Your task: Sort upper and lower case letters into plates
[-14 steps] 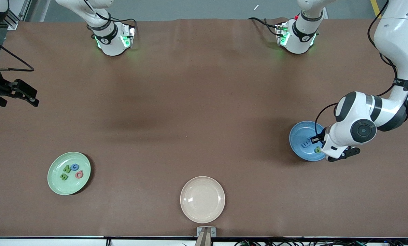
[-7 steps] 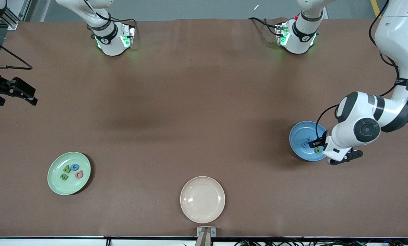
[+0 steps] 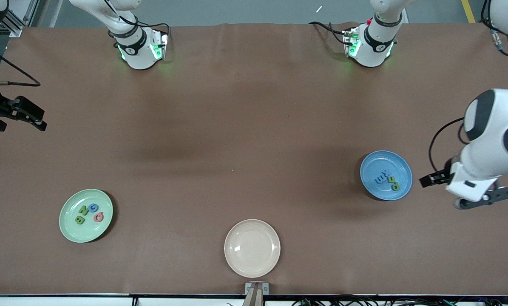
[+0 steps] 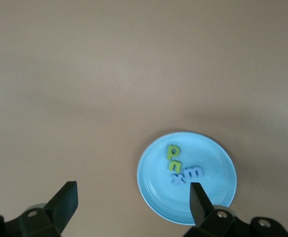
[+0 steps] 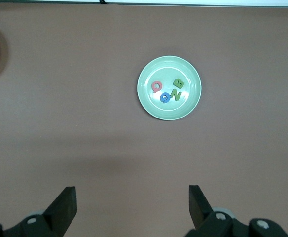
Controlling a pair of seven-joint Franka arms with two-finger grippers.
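A: Where are the letters seen?
B: Four capitals (image 3: 88, 213) are parked in the pale green plate (image 3: 69, 231), four small letters (image 3: 387, 179) in the blue plate (image 3: 377, 163).
A: Claws?
B: Left claw (image 4: 132, 196) is spread wide over the worktop (image 3: 245, 127) beside the blue plate. Right claw (image 5: 132, 196) is spread too, held waiting at its end.

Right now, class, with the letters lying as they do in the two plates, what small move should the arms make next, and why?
Probably none beyond parking. The green plate holds four capitals and the blue plate four small letters. The cream plate holds nothing. The left gripper is open and empty beside the blue plate; the right gripper waits open at its end.
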